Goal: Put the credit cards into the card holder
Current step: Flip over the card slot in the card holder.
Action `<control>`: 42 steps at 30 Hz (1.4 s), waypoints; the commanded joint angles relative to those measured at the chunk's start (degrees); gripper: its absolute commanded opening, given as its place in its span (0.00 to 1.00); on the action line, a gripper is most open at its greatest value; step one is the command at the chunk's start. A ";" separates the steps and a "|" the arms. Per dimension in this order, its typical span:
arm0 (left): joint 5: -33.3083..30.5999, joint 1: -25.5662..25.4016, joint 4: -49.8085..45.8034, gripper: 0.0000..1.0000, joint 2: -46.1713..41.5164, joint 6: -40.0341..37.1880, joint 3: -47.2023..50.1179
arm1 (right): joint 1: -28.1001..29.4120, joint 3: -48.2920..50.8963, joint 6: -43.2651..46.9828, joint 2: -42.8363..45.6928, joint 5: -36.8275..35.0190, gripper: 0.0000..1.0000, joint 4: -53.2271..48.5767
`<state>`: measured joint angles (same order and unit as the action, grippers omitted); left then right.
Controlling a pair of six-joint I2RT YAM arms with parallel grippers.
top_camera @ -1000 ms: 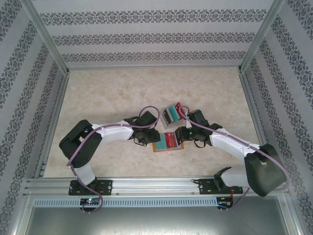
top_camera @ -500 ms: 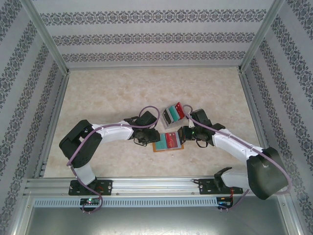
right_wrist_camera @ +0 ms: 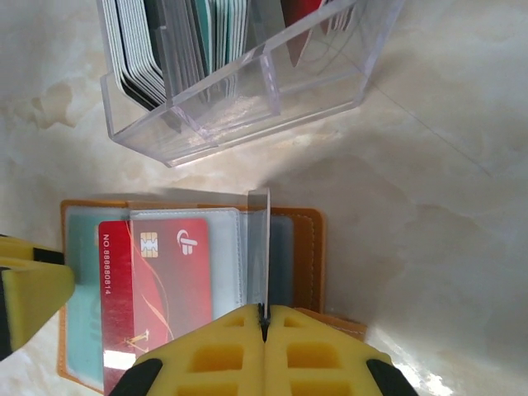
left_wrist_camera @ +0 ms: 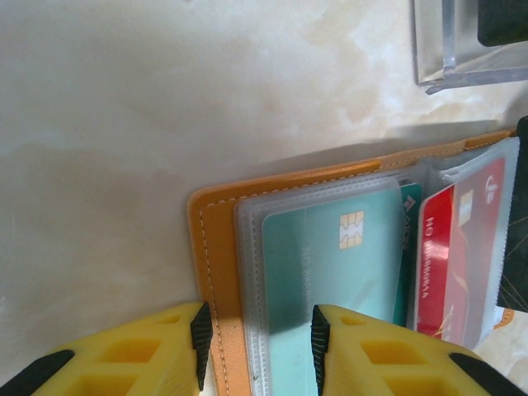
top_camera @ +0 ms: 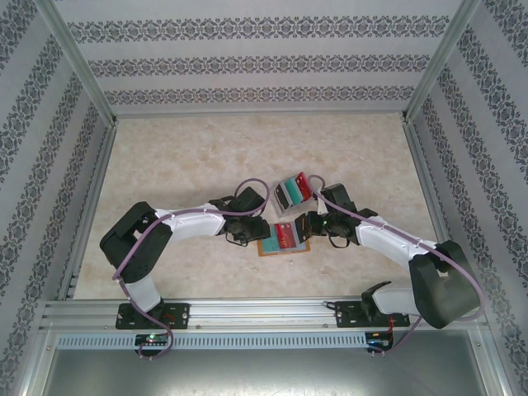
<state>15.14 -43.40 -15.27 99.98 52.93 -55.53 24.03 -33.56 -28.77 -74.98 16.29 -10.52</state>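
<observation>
Orange-tan leather lies nearest the arms' bases: the card holder (top_camera: 283, 239) is spread open flat on the marbled desk (top_camera: 190, 157), between the two wrists. The left jaws stand part-way open astride its stitched edge. One yellow finger (left_wrist_camera: 346, 330) is over the clear sleeve and the other is on the desk side of the orange border; whether they press on the holder I cannot tell. That sleeve holds a teal card (left_wrist_camera: 330, 247), and the next one holds a red card (right_wrist_camera: 157, 280) with its chip showing. The right jaws are closed tight, their yellow fingers (right_wrist_camera: 297, 326) pinching a black card that stands upright over the holder. Just beyond the holder and apart from it sits a clear plastic box (right_wrist_camera: 247, 124) with dividers. More credit cards (right_wrist_camera: 148, 41) stand on edge in it.
</observation>
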 commanded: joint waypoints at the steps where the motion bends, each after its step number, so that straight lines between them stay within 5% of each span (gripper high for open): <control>1: -0.49 0.07 -2.03 0.40 0.73 -0.02 -0.55 | -0.57 2.40 -3.03 -1.45 4.75 0.00 2.97; 16: -0.72 0.11 -1.53 0.39 0.21 -0.10 -0.09 | 0.64 1.24 -6.12 6.59 6.20 0.00 3.65; 42: -8.18 0.07 -0.75 0.43 -7.49 2.07 4.73 | 8.95 -5.60 -8.79 -2.30 9.12 0.00 7.05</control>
<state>10.00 -43.40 -14.63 94.06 53.65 -51.22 31.79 -37.54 -36.56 -76.03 23.90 -5.13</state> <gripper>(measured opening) 0.429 0.038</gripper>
